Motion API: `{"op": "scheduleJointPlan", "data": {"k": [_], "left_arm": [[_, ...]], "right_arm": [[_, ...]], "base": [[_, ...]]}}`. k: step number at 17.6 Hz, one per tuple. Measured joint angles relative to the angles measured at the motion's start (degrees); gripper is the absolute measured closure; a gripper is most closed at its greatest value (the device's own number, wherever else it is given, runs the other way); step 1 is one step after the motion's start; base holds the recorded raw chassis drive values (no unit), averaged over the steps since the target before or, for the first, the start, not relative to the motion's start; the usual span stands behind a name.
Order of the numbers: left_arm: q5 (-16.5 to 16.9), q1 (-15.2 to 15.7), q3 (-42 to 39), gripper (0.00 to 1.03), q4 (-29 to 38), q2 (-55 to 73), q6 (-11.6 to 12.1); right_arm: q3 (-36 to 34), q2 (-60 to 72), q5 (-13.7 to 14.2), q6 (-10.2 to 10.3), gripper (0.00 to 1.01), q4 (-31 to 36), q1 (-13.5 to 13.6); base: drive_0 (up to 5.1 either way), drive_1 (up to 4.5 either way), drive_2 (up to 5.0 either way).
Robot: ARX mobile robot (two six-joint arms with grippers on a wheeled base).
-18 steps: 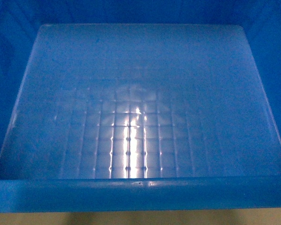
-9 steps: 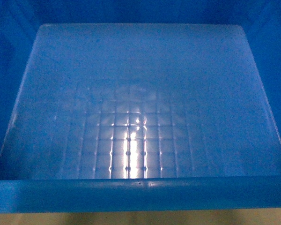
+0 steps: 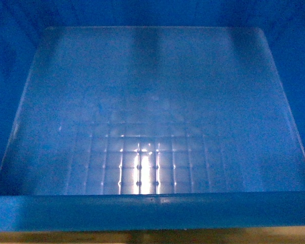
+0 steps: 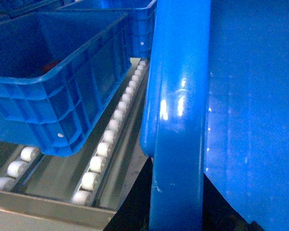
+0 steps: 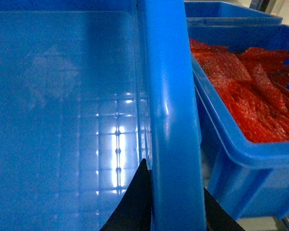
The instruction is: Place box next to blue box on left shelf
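The box (image 3: 152, 91) fills the head view: a bright blue crate seen from above, with a faint grid on its floor. My left gripper (image 4: 178, 211) is shut on the box's left rim (image 4: 179, 96), with a dark finger on each side. My right gripper (image 5: 176, 204) is shut on the right rim (image 5: 171, 120) in the same way. To the left of the held box, the blue box (image 4: 48, 91) sits on the white rollers (image 4: 103, 149) of the left shelf. A gap of bare rollers lies between the two. Neither gripper shows in the head view.
Another blue crate (image 4: 137, 24) stands behind the blue box on the shelf. The shelf's grey metal front lip (image 4: 48, 207) runs below the rollers. Close on the right, a blue crate (image 5: 241, 163) holds red material (image 5: 250, 91), with another blue crate (image 5: 226, 9) behind it.
The glare on the box's floor has slid toward the near rim and the floor has darkened, with shadow bands now across its far part. The box keeps its place in the head view.
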Motion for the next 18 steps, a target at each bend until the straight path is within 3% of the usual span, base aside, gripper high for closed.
{"op": "scheduleJointPlan", "data": {"k": [5,18], "left_arm": [[0.0,0.0,0.0,0.91,0.1,0.0,0.0],[0.1,0.0,0.0,0.91,0.2,0.2,0.0]], "right_arm": [[0.0,0.0,0.0,0.0,0.91,0.2,0.0],[0.0,0.1,0.0,0.0,0.91,0.2,0.0]], "base": [[-0.1,4.25,-4.4],[0.0,0.00,0.0]]}}
